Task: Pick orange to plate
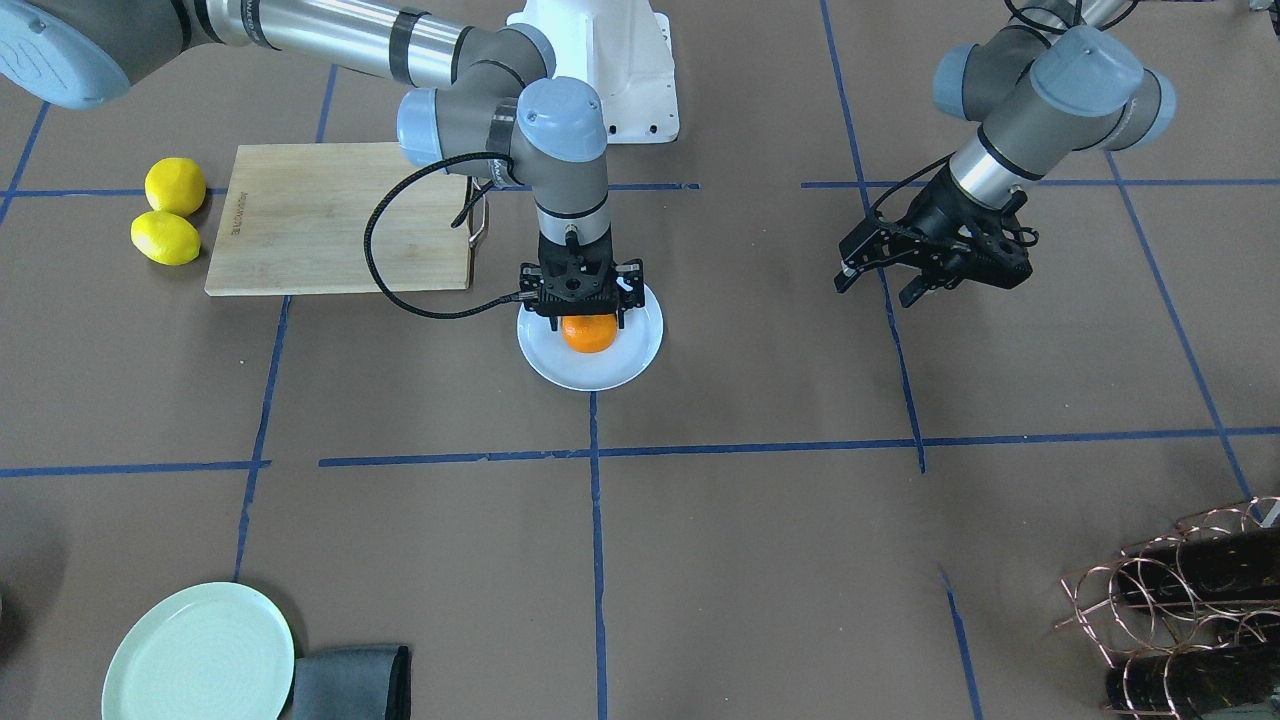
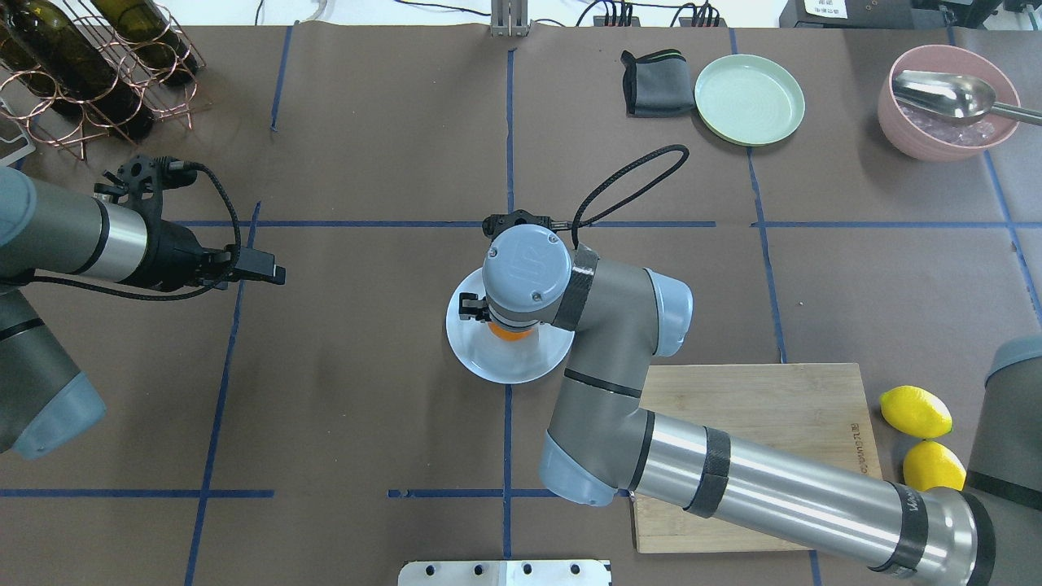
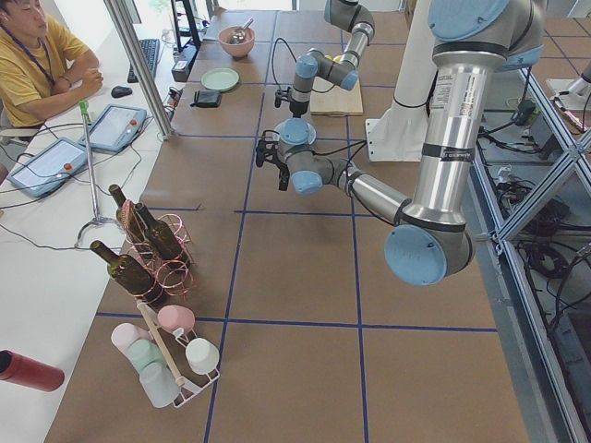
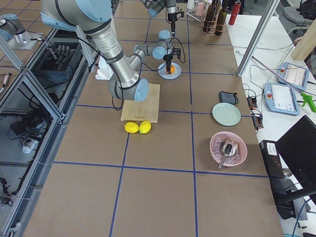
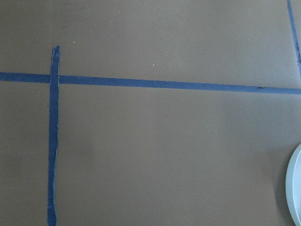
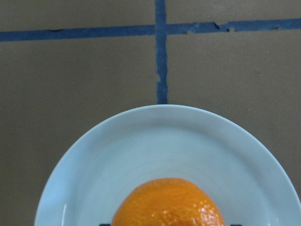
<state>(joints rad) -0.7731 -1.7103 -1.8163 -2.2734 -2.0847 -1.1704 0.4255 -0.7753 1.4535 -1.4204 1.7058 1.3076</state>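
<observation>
A brown paper-covered table (image 1: pixel 760 560) crossed by blue tape lines (image 1: pixel 597 560) fills the front view. At centre the orange (image 1: pixel 588 335) sits on the pale plate (image 1: pixel 640 352). The right gripper (image 1: pixel 587 322) stands upright over it, fingers close on either side; whether they press it cannot be told. The left gripper (image 1: pixel 876 290), upper right, hovers spread and empty. Well apart at the edges are a cutting board (image 1: pixel 340 220) and lemons (image 1: pixel 165 238) upper left, a green plate (image 1: pixel 200 655) lower left, and a wire bottle rack (image 1: pixel 1180 590) lower right.

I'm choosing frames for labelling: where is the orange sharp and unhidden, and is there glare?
Right wrist view: orange sharp, cropped by the bottom edge, plate evenly lit, no harsh glare. Front-facing view: orange clear, its top behind the right end effector. Overhead view: the wrist hides all but a sliver. Side views: too small.
</observation>
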